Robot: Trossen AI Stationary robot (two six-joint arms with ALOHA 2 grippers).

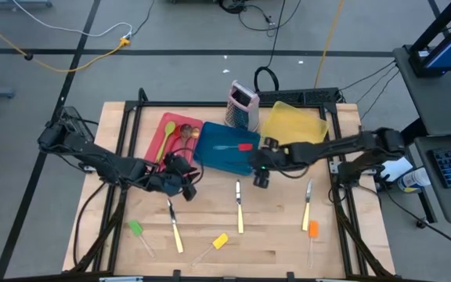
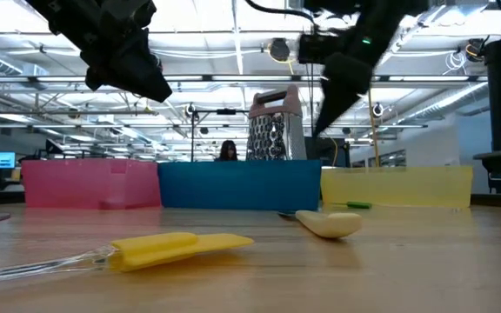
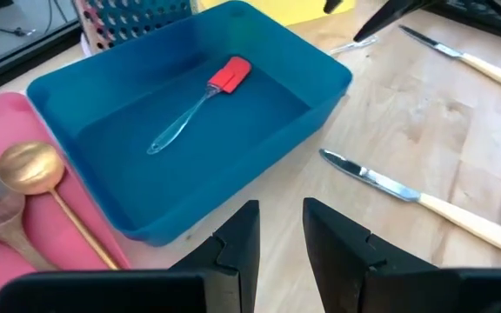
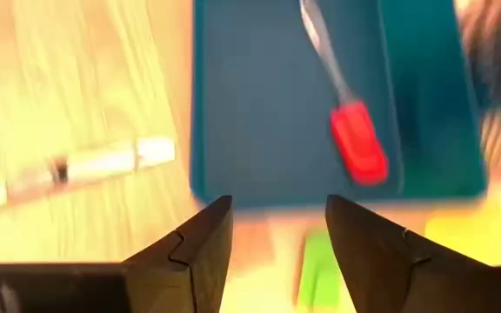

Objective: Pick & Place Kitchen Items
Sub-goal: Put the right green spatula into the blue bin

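Observation:
A red spatula [image 1: 239,146] lies in the blue tray [image 1: 214,160]; it also shows in the left wrist view [image 3: 205,97] and the right wrist view [image 4: 355,139]. A wooden spoon and a gold spoon [image 3: 35,169] lie in the red tray [image 1: 161,129]. Three pale-handled knives [image 1: 239,210] [image 1: 174,227] [image 1: 307,208] and green [image 1: 136,229], yellow [image 1: 218,241] and orange [image 1: 313,229] spatulas lie on the table. My left gripper [image 3: 281,235] is open and empty, raised off the table near the blue tray's near left corner. My right gripper [image 4: 277,235] is open and empty, raised by that tray's near right corner.
An upright metal grater [image 1: 243,106] with a pink top stands behind the blue tray. The yellow tray [image 1: 292,125] sits to its right. Both arms reach in high over the table's middle. Cables run along the far edge.

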